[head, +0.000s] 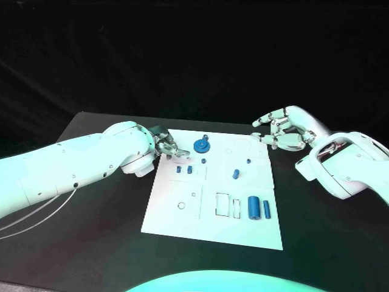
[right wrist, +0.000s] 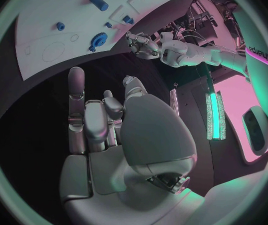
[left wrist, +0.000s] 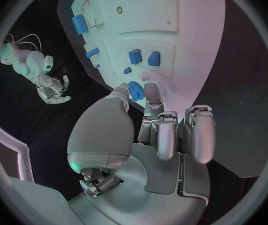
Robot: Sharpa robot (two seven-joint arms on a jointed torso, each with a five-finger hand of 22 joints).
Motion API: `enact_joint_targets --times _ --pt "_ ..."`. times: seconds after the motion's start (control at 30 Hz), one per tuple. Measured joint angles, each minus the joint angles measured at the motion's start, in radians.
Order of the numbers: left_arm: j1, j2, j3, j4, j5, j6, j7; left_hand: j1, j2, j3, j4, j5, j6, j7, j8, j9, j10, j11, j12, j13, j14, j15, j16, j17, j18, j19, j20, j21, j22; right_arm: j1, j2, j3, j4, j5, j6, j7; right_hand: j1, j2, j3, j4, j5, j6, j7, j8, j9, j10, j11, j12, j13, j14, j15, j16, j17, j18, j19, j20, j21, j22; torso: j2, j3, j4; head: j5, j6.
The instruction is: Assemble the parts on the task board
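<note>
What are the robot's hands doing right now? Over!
Left hand at the blue gear on the task board, fingertips close to it. Right hand open, off the board's far right corner. Nothing in the way.

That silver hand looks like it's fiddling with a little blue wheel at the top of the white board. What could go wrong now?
The left hand has its fingertips at the small blue gear-like part near the far edge of the white task board. If gripped too lightly, the part might slip or tilt. Two small blue block parts sit close by, so a stray finger might nudge them. The right hand hovers open off the board, so it could not steady anything.
</note>
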Motion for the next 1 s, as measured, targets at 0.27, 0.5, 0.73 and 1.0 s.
enact_joint_targets --times 0.27,0.5,0.73,1.0 --pt "0.0 0.018 -0.004 0.014 -0.011 -0.081 0.13 0.259 -0.006 0.082 -0.057 0.003 -0.061 0.039 -0.039 -0.067 -0.206 0.041 -0.133 -0.09 -0.002 0.038 -0.169 0.0 0.048 -0.085 0.041 -0.185 -0.001 0.0 0.001 0.0 -0.001 -0.003 -0.007 -0.001 0.0 0.0 0.0 0.0 0.0 0.0 0.0 0.0 0.0 -0.004 -0.004 -0.009 -0.013 0.0 0.0 -0.008 -0.011 0.0 0.0 0.0 -0.014 -0.009 0.0 -0.0005 -0.0015 -0.009 0.008" --pt "-0.012 0.051 -0.013 0.017 -0.095 -0.148 0.268 0.363 -0.064 0.195 -0.07 0.003 -0.067 0.054 -0.098 -0.149 -0.253 0.065 -0.279 -0.212 -0.077 0.063 -0.285 -0.134 0.071 -0.158 0.064 -0.292 -0.09 -0.001 0.002 0.0 -0.001 -0.003 -0.012 -0.003 0.0 0.0 0.0 0.0 0.004 -0.004 -0.001 0.0 0.0 -0.036 -0.002 -0.052 -0.056 -0.004 -0.004 -0.024 -0.026 0.0 0.0 0.0 -0.019 -0.01 0.002 -0.0017 -0.0023 -0.015 0.012" --pt "-0.019 0.076 -0.022 -0.011 -0.222 -0.16 0.321 0.353 -0.109 0.255 -0.058 0.003 -0.053 0.058 -0.132 -0.207 -0.254 0.074 -0.37 -0.302 -0.061 0.064 -0.285 -0.157 0.071 -0.116 0.066 -0.251 -0.047 -0.001 0.004 0.0 0.0 -0.002 -0.013 -0.004 0.0 0.0 0.012 0.003 0.004 -0.005 -0.005 0.0 0.0 -0.12 -0.002 -0.18 -0.195 -0.02 -0.002 -0.085 -0.078 0.0 0.0 0.0 -0.038 -0.017 0.003 -0.0004 -0.0033 -0.014 0.014" --pt "-0.03 0.103 -0.026 -0.046 -0.325 -0.141 0.332 0.323 -0.14 0.258 -0.05 -0.004 -0.043 0.052 -0.153 -0.242 -0.276 0.091 -0.433 -0.362 -0.039 0.081 -0.272 -0.163 0.071 -0.106 0.075 -0.251 -0.046 -0.001 0.004 0.0 0.002 -0.001 -0.013 -0.005 0.0 0.0 0.013 0.004 0.004 -0.005 -0.005 0.004 0.0 -0.125 -0.002 -0.199 -0.218 -0.023 -0.005 -0.096 -0.09 0.0 0.0 0.0 -0.041 -0.018 0.004 -0.0005 -0.0033 -0.017 0.014"
